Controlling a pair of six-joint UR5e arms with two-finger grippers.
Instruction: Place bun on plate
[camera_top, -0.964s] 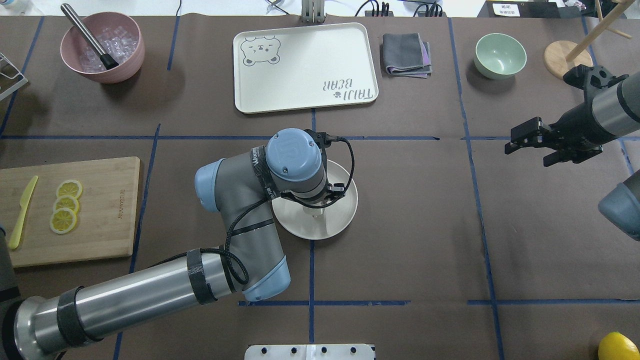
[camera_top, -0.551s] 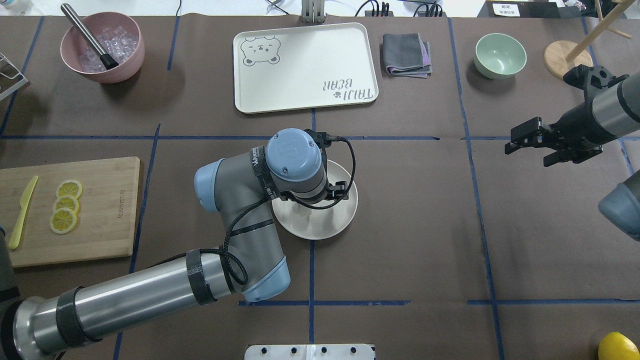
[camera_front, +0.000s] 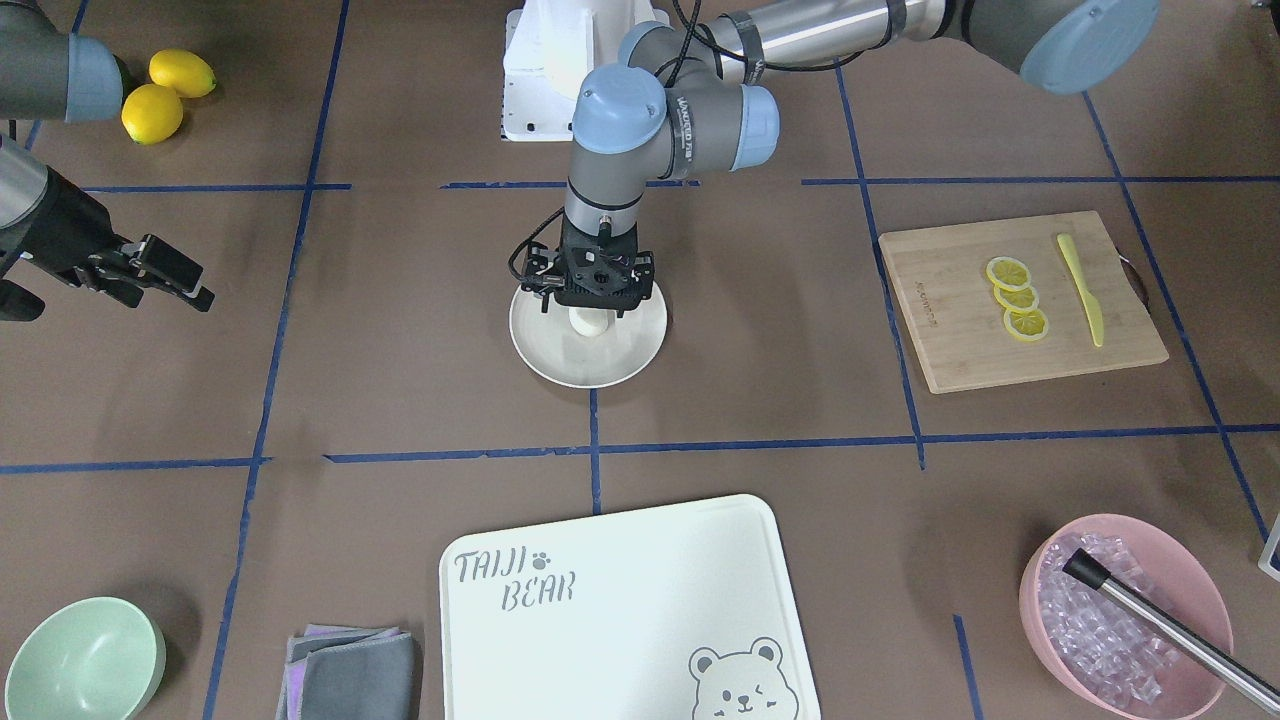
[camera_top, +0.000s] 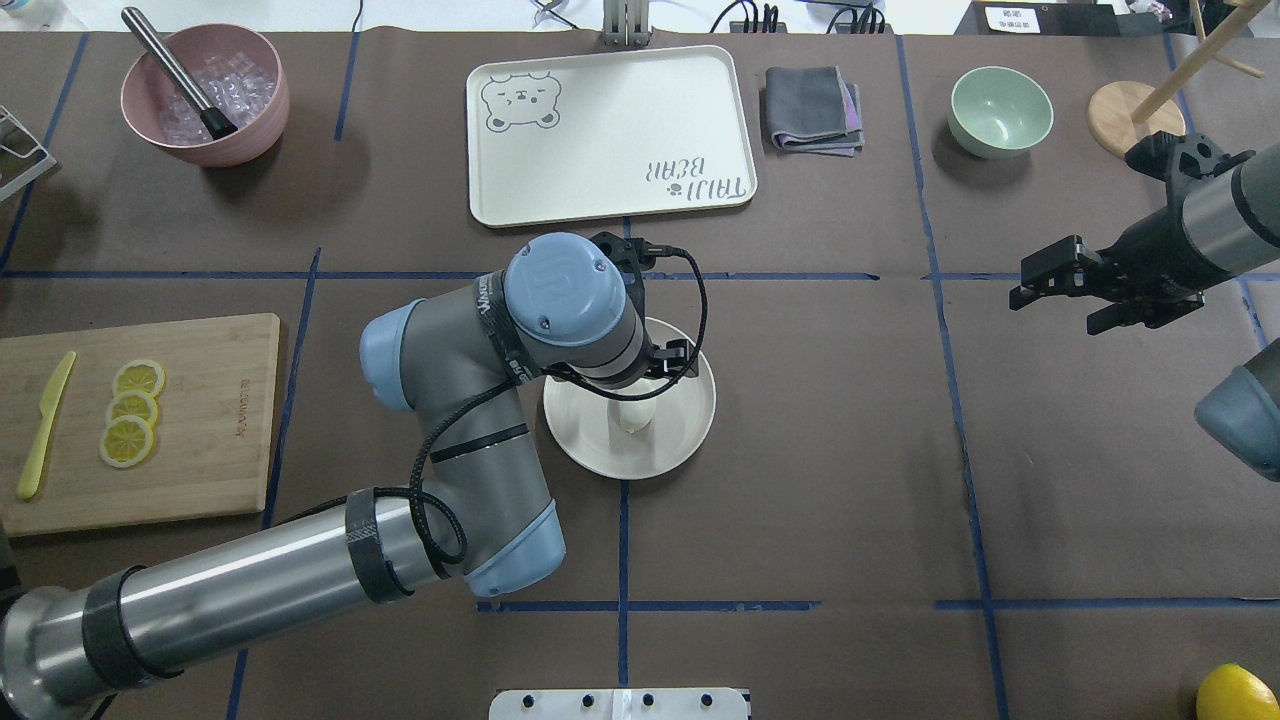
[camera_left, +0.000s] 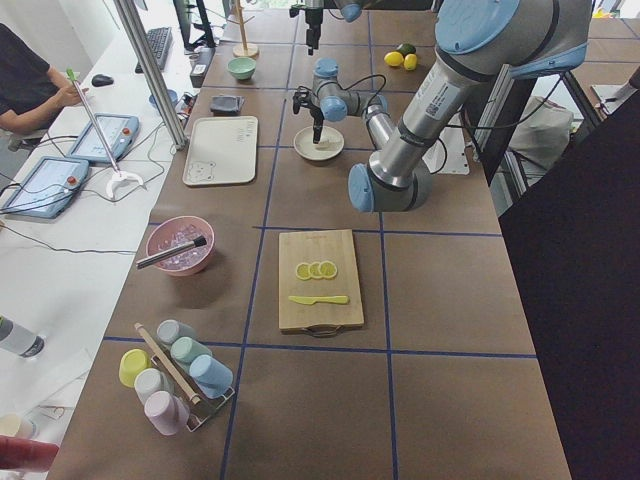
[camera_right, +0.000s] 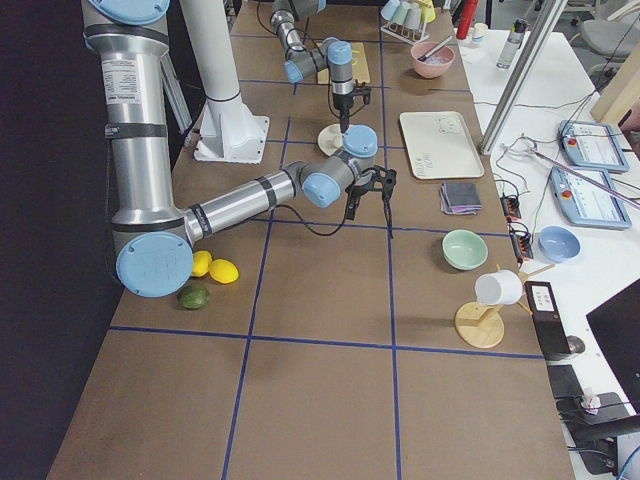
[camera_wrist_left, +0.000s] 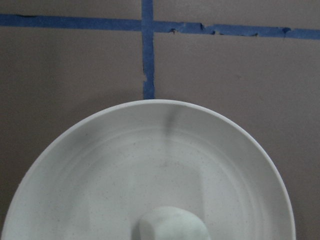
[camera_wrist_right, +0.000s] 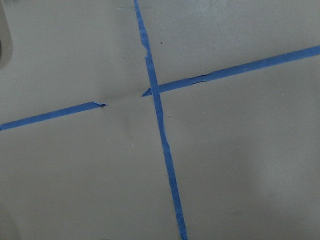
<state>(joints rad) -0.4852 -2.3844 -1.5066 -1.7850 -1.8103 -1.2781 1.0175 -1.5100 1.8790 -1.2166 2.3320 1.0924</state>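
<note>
Bun (camera_front: 590, 322) lies on the plate (camera_front: 560, 360), directly beneath the left end effector (camera_front: 596, 290) and a little to its operator-facing side. It appears to sit on the plate's floor near the centre, well inside the rim. In the left wrist view it shows only as a pale rounded lump at the bottom edge, with no fingers in sight. That end effector is spread, and the bun looks free of it.

Judging by its look, the bun is light and probably soft, with a smooth skin that could slide between hard pads. It would likely dent under a firm squeeze. If it needed taking up again, a gentle pinch across its rounded flanks looks best. The flat end should give it a steady seat, so it seems unlikely to roll off the glazed surface.

The left arm reaches out over the desk (camera_front: 760, 400) with its elbow bent and its wrist pointing straight down at the plate. The right end effector (camera_top: 1035, 282) hangs well apart from all this, its fingers spread and holding nothing.
</note>
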